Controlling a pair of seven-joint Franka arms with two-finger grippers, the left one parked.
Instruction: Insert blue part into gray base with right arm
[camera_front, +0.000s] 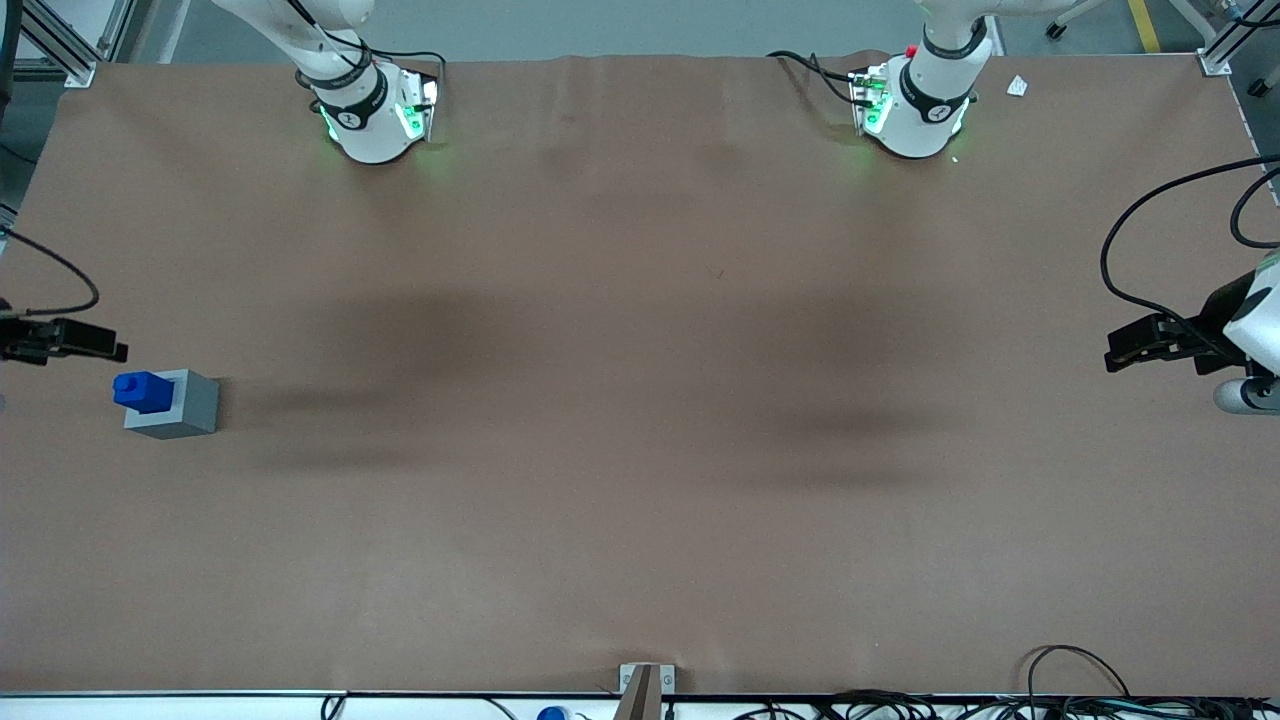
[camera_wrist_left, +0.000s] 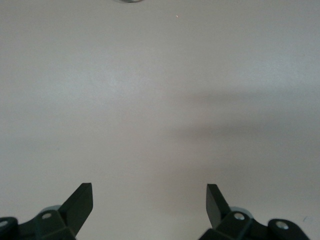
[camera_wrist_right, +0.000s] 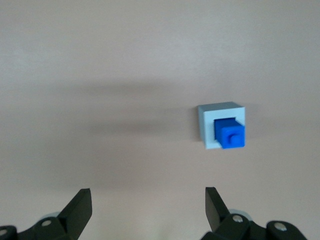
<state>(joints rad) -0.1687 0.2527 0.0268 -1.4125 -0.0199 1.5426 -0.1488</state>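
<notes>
Sitting upright in the gray base (camera_front: 178, 405), the blue part (camera_front: 142, 391) rises out of the square recess with its smaller stub uppermost, which suggests the insertion is done or very nearly so; whether the block is pushed fully home I cannot tell. The pair stands on the brown bench (camera_front: 640, 500) close to the edge at the working arm's end, roughly midway between the front edge and the edge where the arm bases are bolted. Nothing touches it.

The gripper (camera_front: 95, 343) of the right arm hangs just inside that same bench edge, a little farther from the front camera than the base and clear of it. In the right wrist view its fingers (camera_wrist_right: 80, 206) are spread wide apart with only bare bench between them, so it grasps nothing. That stance fits a tool let go of its load and drawn off, leaving the assembly to stand by itself.

Counting: one blue part, one gray base, one working gripper with two fingers.
</notes>
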